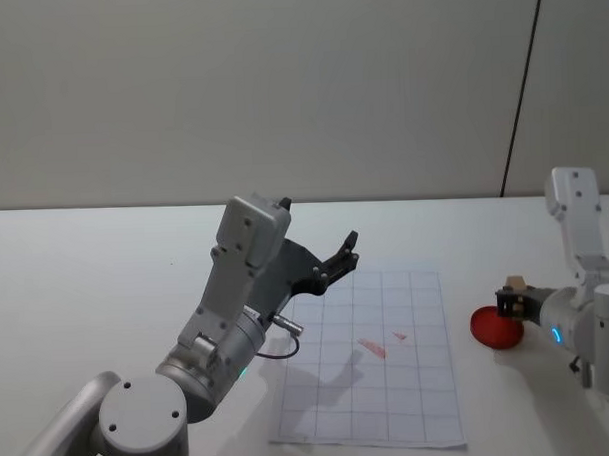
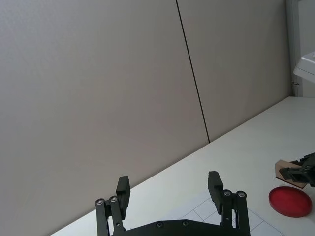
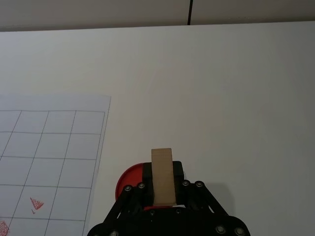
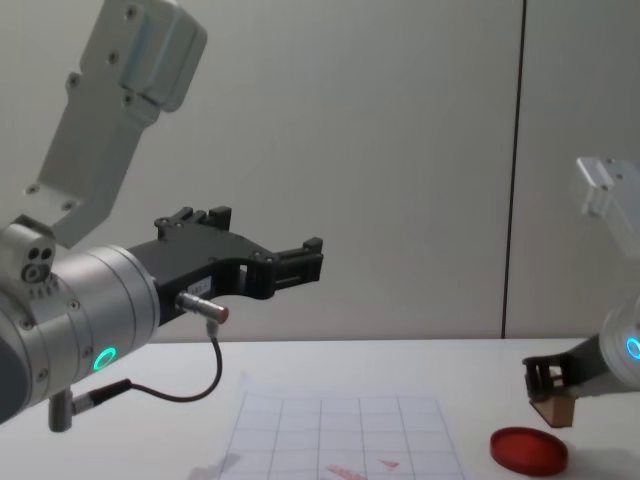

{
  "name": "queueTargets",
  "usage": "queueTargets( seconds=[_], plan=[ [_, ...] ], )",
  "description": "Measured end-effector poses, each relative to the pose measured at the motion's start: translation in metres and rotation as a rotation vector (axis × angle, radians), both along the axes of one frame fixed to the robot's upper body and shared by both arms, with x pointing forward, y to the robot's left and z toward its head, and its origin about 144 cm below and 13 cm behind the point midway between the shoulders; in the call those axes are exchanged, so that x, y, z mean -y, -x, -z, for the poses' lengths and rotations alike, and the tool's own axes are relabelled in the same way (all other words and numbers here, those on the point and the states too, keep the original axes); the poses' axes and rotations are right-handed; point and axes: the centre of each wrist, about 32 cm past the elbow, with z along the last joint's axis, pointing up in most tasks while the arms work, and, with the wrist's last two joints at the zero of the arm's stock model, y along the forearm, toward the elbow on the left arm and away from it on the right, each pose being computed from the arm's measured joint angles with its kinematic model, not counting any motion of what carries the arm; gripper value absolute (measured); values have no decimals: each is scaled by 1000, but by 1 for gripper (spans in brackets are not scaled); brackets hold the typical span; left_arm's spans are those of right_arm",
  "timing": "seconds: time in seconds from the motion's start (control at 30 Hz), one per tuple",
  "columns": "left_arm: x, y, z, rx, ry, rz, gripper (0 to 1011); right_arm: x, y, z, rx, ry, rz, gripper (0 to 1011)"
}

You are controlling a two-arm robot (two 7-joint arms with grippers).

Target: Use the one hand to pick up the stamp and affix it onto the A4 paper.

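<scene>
White table (image 1: 86,266) spread wide, gridded A4 paper (image 1: 390,385) lay at centre, left gripper (image 1: 343,257) hung raised over its far left edge with fingers apart, red ink pad (image 1: 491,329) sat right of the sheet, right gripper (image 1: 511,303) clamped the wooden stamp (image 1: 516,284) just above the pad

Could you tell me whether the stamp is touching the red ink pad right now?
Apart. The chest view shows the stamp, held in the right gripper, hanging above the ink pad.
</scene>
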Motion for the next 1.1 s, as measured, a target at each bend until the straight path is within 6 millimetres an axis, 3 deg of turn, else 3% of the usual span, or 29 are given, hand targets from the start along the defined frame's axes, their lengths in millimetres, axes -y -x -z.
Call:
queueTargets(
  seconds=[1.1],
  plan=[
    [0, 0, 0, 0, 0, 0, 1002, -10, -1, 14, -27, 33, -34, 220]
  ],
)
